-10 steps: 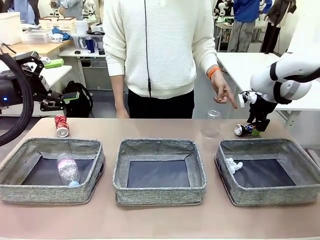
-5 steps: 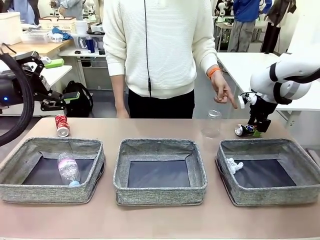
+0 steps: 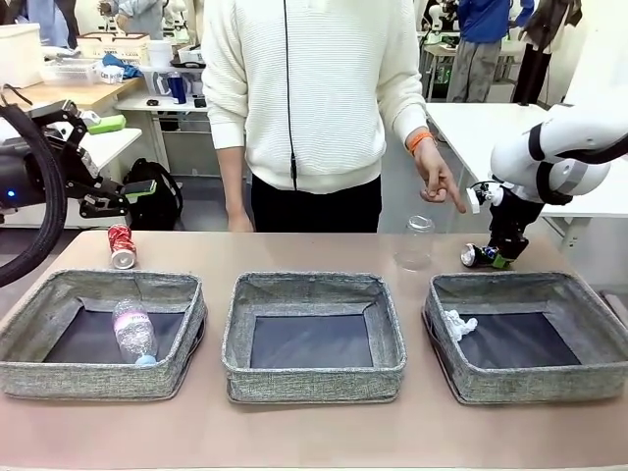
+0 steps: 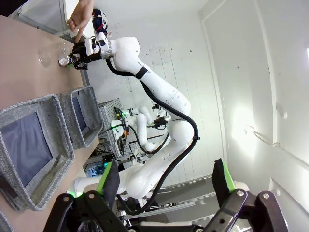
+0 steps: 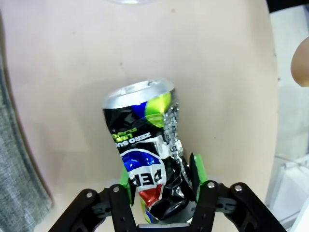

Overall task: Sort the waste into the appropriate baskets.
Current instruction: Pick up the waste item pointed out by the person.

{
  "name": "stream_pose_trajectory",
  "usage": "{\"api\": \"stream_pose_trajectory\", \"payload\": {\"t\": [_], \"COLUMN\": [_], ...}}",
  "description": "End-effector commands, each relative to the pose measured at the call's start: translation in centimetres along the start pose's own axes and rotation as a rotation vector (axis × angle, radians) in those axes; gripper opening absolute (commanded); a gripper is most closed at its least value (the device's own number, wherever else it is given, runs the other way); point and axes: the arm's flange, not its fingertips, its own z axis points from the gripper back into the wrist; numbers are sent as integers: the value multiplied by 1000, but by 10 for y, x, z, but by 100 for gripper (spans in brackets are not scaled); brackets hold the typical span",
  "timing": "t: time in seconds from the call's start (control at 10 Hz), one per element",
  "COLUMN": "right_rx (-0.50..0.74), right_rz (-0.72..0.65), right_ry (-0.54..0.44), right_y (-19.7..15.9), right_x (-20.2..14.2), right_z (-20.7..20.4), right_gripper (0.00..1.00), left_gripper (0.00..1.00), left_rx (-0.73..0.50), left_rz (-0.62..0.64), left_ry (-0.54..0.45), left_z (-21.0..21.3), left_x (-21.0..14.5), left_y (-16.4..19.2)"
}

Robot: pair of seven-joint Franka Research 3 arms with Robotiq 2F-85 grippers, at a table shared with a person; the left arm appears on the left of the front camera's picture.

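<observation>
My right gripper (image 3: pixel 494 258) (image 5: pixel 161 181) is down at the table behind the right basket (image 3: pixel 535 385), shut on the dark multicoloured crushed can (image 3: pixel 480 256) (image 5: pixel 145 140), which lies on its side on the tabletop. The red crushed can (image 3: pixel 121 245) rests behind the left basket (image 3: pixel 103 383), and a clear plastic bottle (image 3: pixel 134 332) lies in that basket. A crumpled paper ball (image 3: pixel 456 323) is in the right basket. The middle basket (image 3: pixel 312 383) holds nothing. A clear cup (image 3: pixel 416 243) stands near the dark can. My left gripper (image 3: pixel 123 157) (image 4: pixel 165 179) hangs open, off the table's left.
A person in a white sweater stands at the far side, one hand (image 3: pixel 439 186) pointing down above the cup and the dark can. There is bare tabletop (image 3: pixel 294 250) behind the baskets and a strip along the near edge.
My right gripper has settled slightly at the dark can, its fingers drawn in on it. The left arm, the person's hand and the other waste have stayed put.
</observation>
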Motion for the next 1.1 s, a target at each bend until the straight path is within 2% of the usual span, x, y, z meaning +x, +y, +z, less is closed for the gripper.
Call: {"api": "stream_pose_trajectory", "payload": {"t": [0.0,0.3,0.7,0.8,1.0], "right_rx": [-5,21,16,5,-29], "right_rz": [7,-41,-56,-87,-218], "right_ry": [-8,-18,59,77,186], "right_y": [5,6,11,17,46], "right_x": [-1,-3,-1,2,10], "right_z": [3,4,9,22,82], "right_gripper": [0,0,0,0,0], "left_gripper": [100,100,100,100,100], "left_rx": [-16,-16,-16,-16,-16], "left_rz": [15,15,15,15,15], "left_ry": [-13,-13,-13,-13,-13], "left_z": [-3,-3,-3,-3,-3], "left_x": [-5,-5,-5,-5,-5], "left_y": [-3,-3,-3,-3,-3]}}
